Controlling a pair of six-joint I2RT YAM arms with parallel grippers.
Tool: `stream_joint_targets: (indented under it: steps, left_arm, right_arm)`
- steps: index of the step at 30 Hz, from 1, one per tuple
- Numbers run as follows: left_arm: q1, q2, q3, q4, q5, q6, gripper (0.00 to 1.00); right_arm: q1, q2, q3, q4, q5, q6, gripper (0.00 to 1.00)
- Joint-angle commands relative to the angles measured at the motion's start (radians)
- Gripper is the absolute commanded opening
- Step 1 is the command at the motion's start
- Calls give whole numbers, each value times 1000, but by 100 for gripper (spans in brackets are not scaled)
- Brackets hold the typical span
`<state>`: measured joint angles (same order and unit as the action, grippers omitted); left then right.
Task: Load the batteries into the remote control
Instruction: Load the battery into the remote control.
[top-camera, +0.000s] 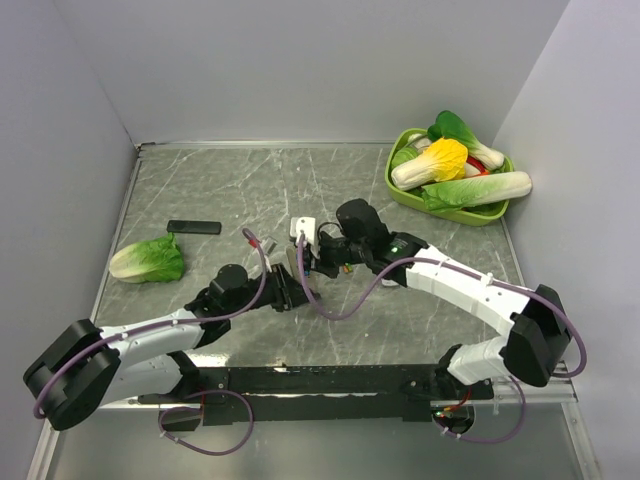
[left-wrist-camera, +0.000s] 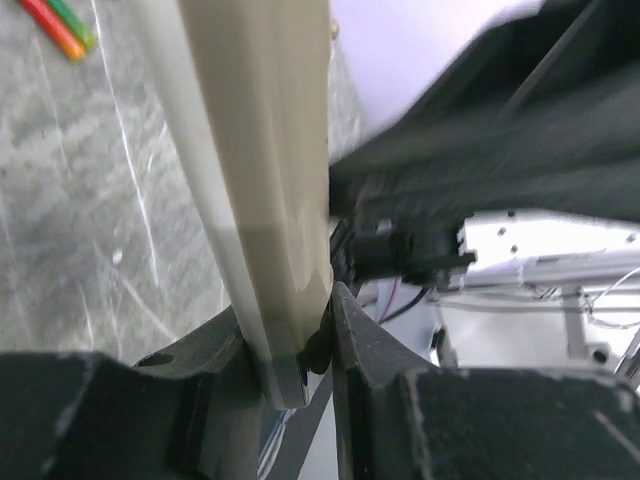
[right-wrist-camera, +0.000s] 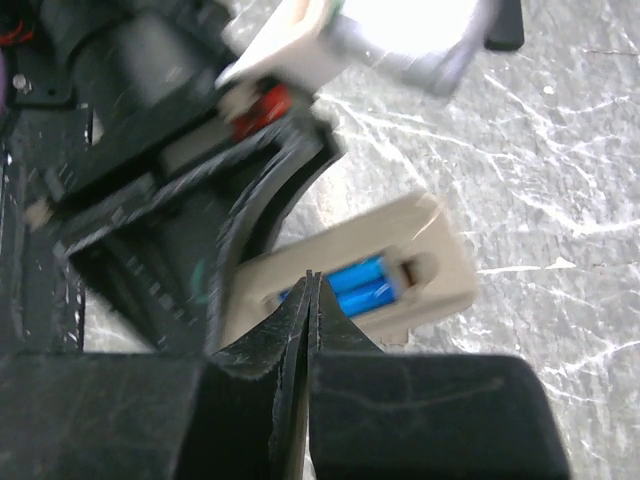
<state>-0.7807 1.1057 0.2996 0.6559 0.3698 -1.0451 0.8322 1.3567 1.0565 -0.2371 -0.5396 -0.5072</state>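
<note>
Out in the middle of the dark grey marbled table (top-camera: 200, 180) the two arms meet almost nose to nose. The left gripper (left-wrist-camera: 290, 345) is clenched on the near end of the slim, long remote control with the grey-beige back (left-wrist-camera: 265, 150). Its black fingers (left-wrist-camera: 365, 350) press on both sides, so the remote stands up off the table and runs away from the wrist. From the right wrist the remote's back faces the camera with two blue batteries in the open recess (right-wrist-camera: 365, 285). The right gripper (right-wrist-camera: 312, 292) is clamped tight just in front of that recess, its two black tips pressed together with nothing showing between them. Whether the tips touch the remote I cannot tell. Other batteries (left-wrist-camera: 62, 27), tiny slim cylinders wrapped in red, orange and green, lie side by side on the tabletop beyond the remote, at the top left corner of the left wrist's view. They are apart from both grippers. The white thing just beyond the two grippers is a wrist camera. A flat black bar (top-camera: 193, 227) sits well off to the left, and near it lies a pale green leafy lettuce (top-camera: 148, 260). At the far right corner a lime-green plastic basket (top-camera: 478, 216) holds a heap of toy vegetables.
</note>
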Motion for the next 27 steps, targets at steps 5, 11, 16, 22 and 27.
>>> stream_joint_targets:
  steps: [5,11,16,22,27]
  left_arm:
    - [-89,-70,116,28,159,155,2]
    - [-83,-133,92,-93,11,212,2]
    - [-17,-170,32,-136,-74,209,1]
    - [78,-236,-39,-171,-95,212,2]
    - [113,-352,-53,-338,-241,240,2]
  right_arm:
    - [1,94,138,5,13,90,0]
    - [1,6,109,22,56,139,0]
    - [-25,-116,50,67,133,235,25]
    - [-109,-218,-15,73,237,377,82]
    - [-162,-165,-36,-2,225,391,88]
